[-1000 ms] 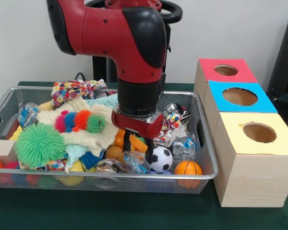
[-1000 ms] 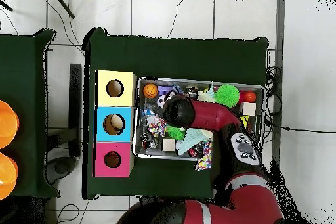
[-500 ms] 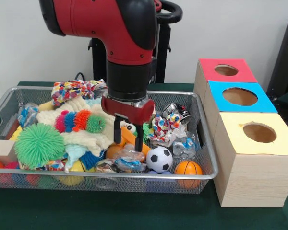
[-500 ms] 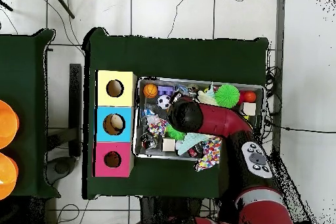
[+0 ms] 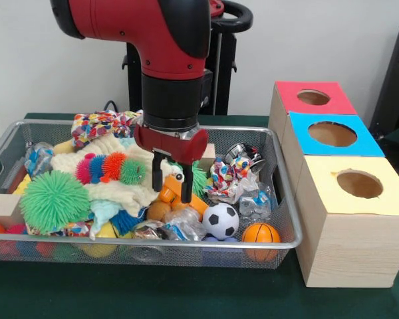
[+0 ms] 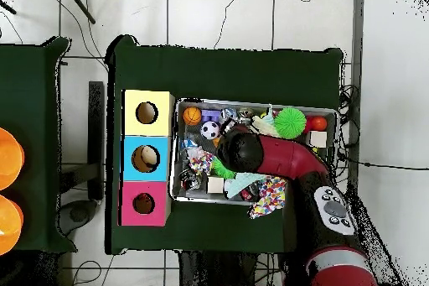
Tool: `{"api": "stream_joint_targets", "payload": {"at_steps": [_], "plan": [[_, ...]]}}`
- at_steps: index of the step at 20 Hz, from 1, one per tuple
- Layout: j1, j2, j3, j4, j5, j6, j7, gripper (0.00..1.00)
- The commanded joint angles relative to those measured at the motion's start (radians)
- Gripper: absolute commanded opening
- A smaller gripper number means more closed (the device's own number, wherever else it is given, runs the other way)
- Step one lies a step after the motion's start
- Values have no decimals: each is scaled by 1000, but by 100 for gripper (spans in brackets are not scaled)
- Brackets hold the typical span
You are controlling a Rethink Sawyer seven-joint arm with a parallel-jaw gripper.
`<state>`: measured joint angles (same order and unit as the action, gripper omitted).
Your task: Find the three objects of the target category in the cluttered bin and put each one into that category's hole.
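1. Gripper (image 5: 172,183) hanging over the wire bin (image 5: 279,234), fingers spread wide, holding nothing.
2. Orange toy (image 5: 175,191) lying just under the fingers.
3. Soccer ball (image 5: 221,220) and small basketball (image 5: 260,232) near the front rim.
4. No readable writing anywhere.

1. Front view: low and close, from the table edge, slanting down across the wire bin (image 5: 6,143) toward the back wall; three boxes (image 5: 349,193) at picture right, red arm (image 5: 153,40) drops in from above
2. Overhead view: high up, straight down, farther off; whole green table (image 6: 226,73) plus surrounding floor fits in
3. Shared: bin (image 6: 255,103), boxes (image 6: 147,157), arm (image 6: 276,155)
4. Overhead is turned half round against the front view, so boxes lie left of the bin
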<state>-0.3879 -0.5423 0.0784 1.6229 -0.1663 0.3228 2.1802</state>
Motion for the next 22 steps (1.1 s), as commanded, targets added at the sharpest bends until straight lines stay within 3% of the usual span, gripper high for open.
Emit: {"api": "stream_joint_targets", "payload": {"at_steps": [1, 12, 22], "plan": [[-16, -3, 16, 67, 7, -60, 111, 100], [3, -39, 2, 109, 13, -58, 129, 100], [-45, 10, 22, 65, -11, -77, 76, 100]]}}
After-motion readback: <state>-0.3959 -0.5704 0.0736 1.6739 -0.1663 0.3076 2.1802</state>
